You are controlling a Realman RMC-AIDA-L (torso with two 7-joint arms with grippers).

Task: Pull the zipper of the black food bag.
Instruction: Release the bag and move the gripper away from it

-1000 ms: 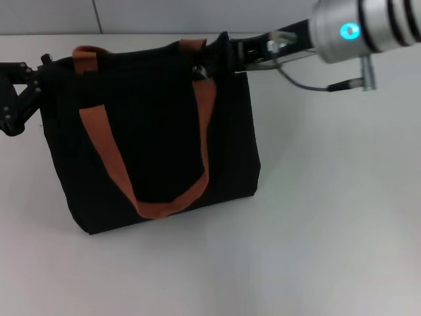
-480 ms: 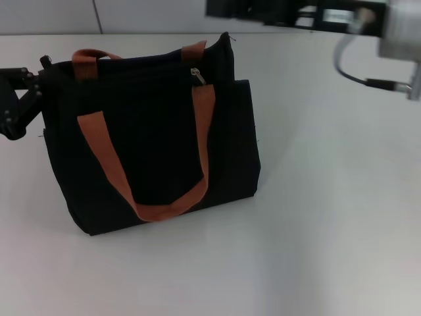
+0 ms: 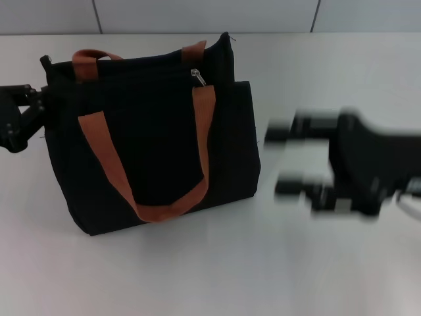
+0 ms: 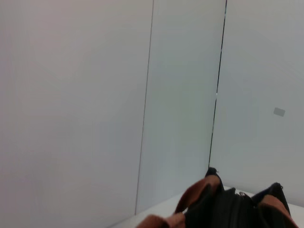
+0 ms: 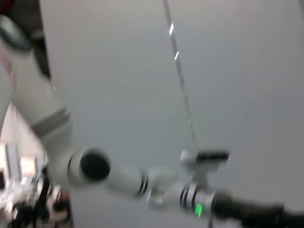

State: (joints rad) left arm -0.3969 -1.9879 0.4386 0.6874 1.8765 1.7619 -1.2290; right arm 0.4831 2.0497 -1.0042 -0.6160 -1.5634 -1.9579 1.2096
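From the head camera I look down at the black food bag; the left wrist camera, close, shares its top. The right wrist camera faces away.

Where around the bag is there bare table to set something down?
Bare table runs along the near side of the black food bag. Crowded: the left hand sits at the bag's left edge, and the right hand crosses the table just right of the bag.

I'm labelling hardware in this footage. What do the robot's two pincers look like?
Left pincer: black, angular linkage with visible joints and bolts. Right pincer: a bulky black body with two black fingers. The right wrist view shows a white-grey, segmented arm with a green light.
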